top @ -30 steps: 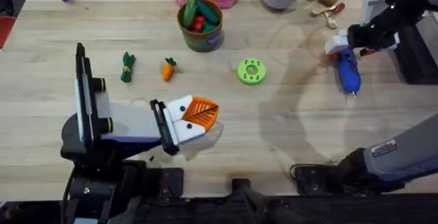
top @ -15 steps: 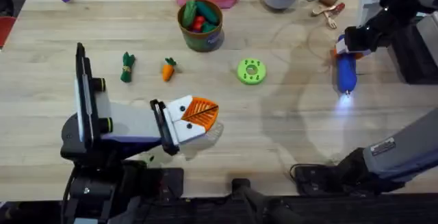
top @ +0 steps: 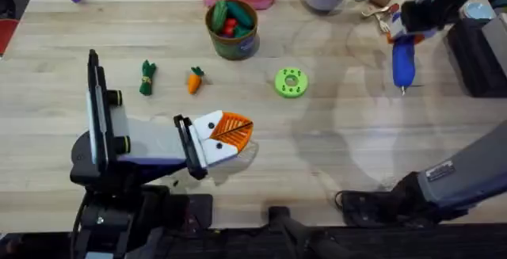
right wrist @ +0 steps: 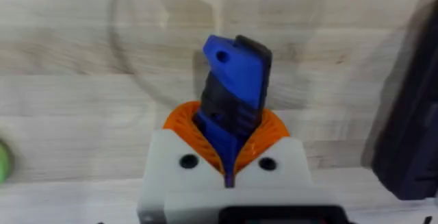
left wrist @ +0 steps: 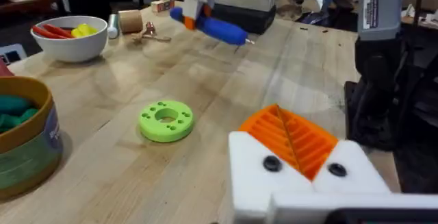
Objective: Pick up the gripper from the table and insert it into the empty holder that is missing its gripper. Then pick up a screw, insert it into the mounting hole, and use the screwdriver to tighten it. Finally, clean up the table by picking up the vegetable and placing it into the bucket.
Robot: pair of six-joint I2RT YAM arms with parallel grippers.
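Gripping the screwdriver [top: 404,59] near the table's far-right edge, right jaws clamp; left jaws closed.

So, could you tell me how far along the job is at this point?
Both pads of the left gripper are orange, so the fin looks fitted; no screw can be made out. In hand: the right gripper grips the screwdriver near the table's far right. Left: the carrot lies on the wood, not in the bucket.
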